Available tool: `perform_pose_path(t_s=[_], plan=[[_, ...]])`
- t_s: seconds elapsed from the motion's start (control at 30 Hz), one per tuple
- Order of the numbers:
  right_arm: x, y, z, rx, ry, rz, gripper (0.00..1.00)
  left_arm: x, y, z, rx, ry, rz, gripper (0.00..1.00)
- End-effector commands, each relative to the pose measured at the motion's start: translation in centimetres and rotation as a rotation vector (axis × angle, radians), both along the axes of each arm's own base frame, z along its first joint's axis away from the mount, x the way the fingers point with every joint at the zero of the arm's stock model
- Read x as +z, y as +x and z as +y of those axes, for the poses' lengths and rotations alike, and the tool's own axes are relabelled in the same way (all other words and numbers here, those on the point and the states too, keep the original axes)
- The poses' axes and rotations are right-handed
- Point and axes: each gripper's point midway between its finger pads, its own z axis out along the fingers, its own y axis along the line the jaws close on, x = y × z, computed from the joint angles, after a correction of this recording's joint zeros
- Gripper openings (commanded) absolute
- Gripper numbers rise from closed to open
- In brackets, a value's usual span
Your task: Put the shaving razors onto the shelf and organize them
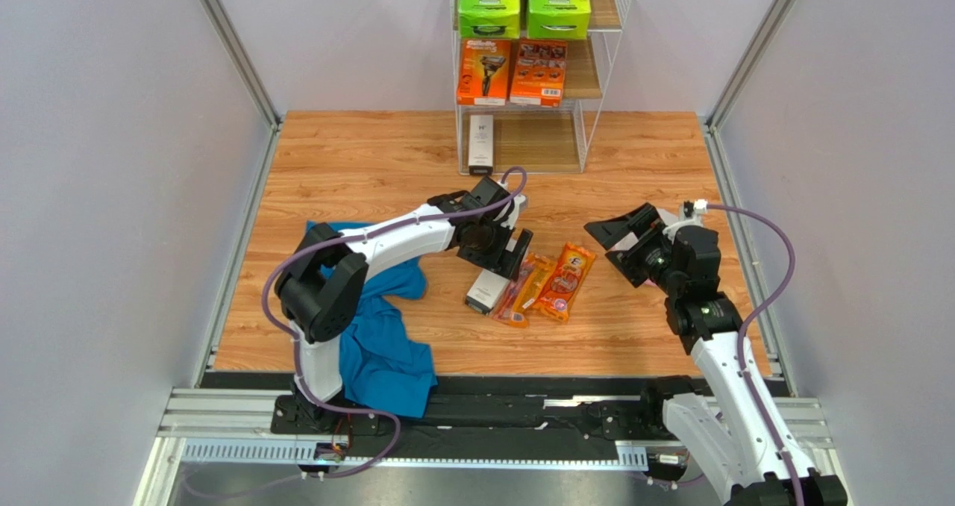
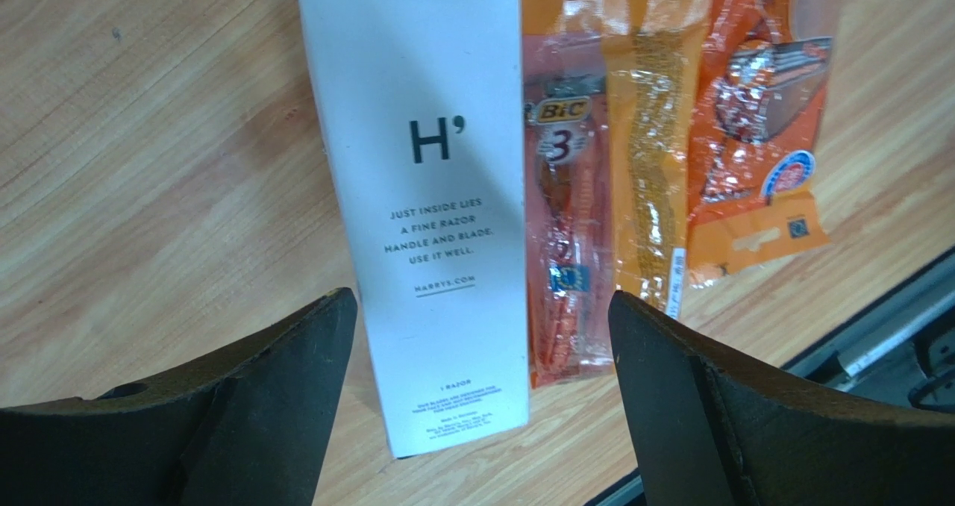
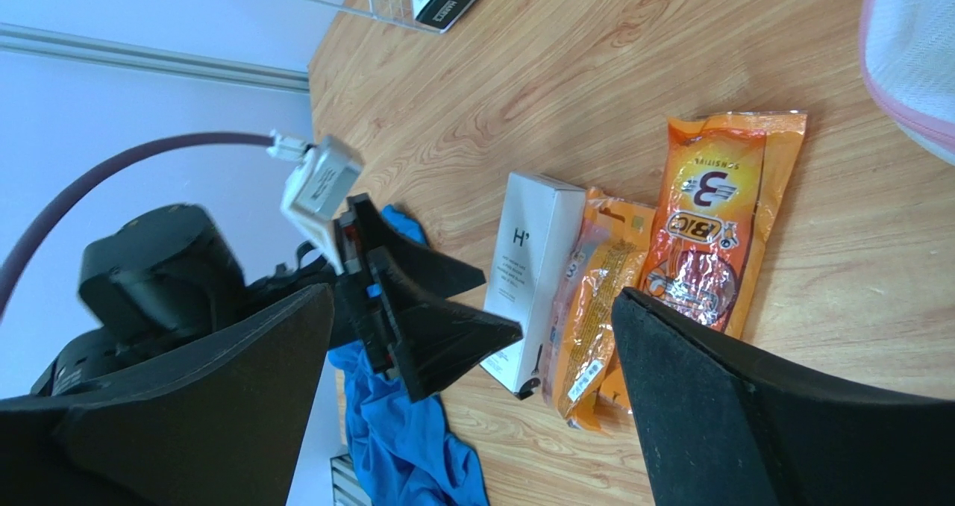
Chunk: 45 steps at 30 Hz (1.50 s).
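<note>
**Shelved.** On the shelf (image 1: 597, 75) at the far edge of the worktop (image 1: 336, 159) we count:
- two black boxes with lime-green ends (image 1: 490, 11), side by side on the upper tier in view
- two orange razor boxes (image 1: 483, 72) on the middle tier
- one slim white box (image 1: 482, 142) on the bottom tier, at its left side

**Not yet shelved.** A Harry's white box (image 2: 432, 193) lies flat on the worktop. A Bic 3 blister pack (image 2: 566, 226) lies against its long edge. A second orange blister pack (image 2: 762, 137) touches that one on the far side.

**Left claw** (image 2: 482, 302): spread wide and pinching nothing. It is poised over the Harry's white box with one finger to each side. We cannot tell whether it touches the box.

**Right claw** (image 1: 614, 235): spread wide and empty, above the worktop just right of the blister packs.

**Other.** A blue cloth (image 1: 387, 349) lies near the left arm's base.
</note>
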Motion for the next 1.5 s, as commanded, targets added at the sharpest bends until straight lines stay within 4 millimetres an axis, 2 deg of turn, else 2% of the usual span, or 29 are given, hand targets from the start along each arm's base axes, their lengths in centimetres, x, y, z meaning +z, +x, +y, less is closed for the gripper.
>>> perform_pose_path(t_s=[0.0, 0.17, 0.47, 0.57, 0.67, 0.7, 0.73, 0.77, 0.83, 0.87, 0.93, 0.97, 1.03, 1.07, 1.23, 1.47], plan=[[-1.3, -1.2, 0.8, 0.047, 0.018, 0.049, 1.00, 0.5, 2.0, -0.8, 0.041, 0.013, -0.037, 0.92], [-3.0, -2.3, 1.2, 0.076, 0.028, 0.092, 1.00, -1.3, 2.9, -0.8, 0.058, 0.077, -0.011, 0.91], [-3.7, -3.6, 1.6, 0.106, 0.042, 0.104, 1.00, -2.9, 3.6, -1.1, 0.073, 0.134, 0.024, 0.82], [-3.7, -3.6, 1.7, 0.120, 0.034, 0.110, 1.00, -3.1, 3.6, -1.3, 0.066, 0.137, 0.032, 0.74], [-3.3, -3.7, 2.0, 0.147, 0.020, 0.105, 1.00, -2.7, 3.8, -1.3, 0.071, 0.131, 0.026, 0.54], [-3.5, -3.7, 2.2, 0.153, 0.016, 0.113, 1.00, -2.6, 3.7, -1.2, 0.074, 0.130, 0.027, 0.44], [-3.2, -3.6, 2.3, 0.163, 0.007, 0.104, 1.00, -2.6, 3.4, -0.9, 0.078, 0.131, 0.031, 0.41], [-3.2, -3.7, 2.6, 0.175, 0.000, 0.106, 1.00, -1.6, 3.7, -1.1, 0.086, 0.104, 0.009, 0.38], [-3.2, -3.6, 2.9, 0.181, -0.013, 0.100, 1.00, -1.1, 3.6, -0.5, 0.105, 0.091, 0.004, 0.31], [-3.2, -3.8, 3.5, 0.202, -0.014, 0.096, 1.00, 0.3, 3.8, -0.6, 0.118, 0.058, -0.014, 0.29], [-2.9, -3.5, 4.0, 0.204, -0.019, 0.077, 1.00, 1.4, 4.1, 0.2, 0.144, 0.033, -0.022, 0.24], [-2.8, -3.8, 4.8, 0.230, -0.015, 0.073, 1.00, 2.8, 4.0, 0.2, 0.150, -0.003, -0.027, 0.21], [-2.7, -3.4, 5.6, 0.240, -0.016, 0.060, 1.00, 4.0, 4.1, 0.7, 0.167, -0.030, -0.029, 0.18], [-2.6, -3.7, 6.6, 0.270, -0.011, 0.059, 1.00, 5.3, 4.1, 0.7, 0.172, -0.059, -0.042, 0.15], [-1.7, -3.9, 10.1, 0.354, 0.001, 0.019, 1.00, 9.0, 3.9, 0.7, 0.200, -0.159, -0.043, 0.14], [0.9, -3.4, 13.1, 0.400, 0.102, -0.087, 1.00, 12.4, 3.5, -0.2, 0.223, -0.319, -0.012, 0.13]])
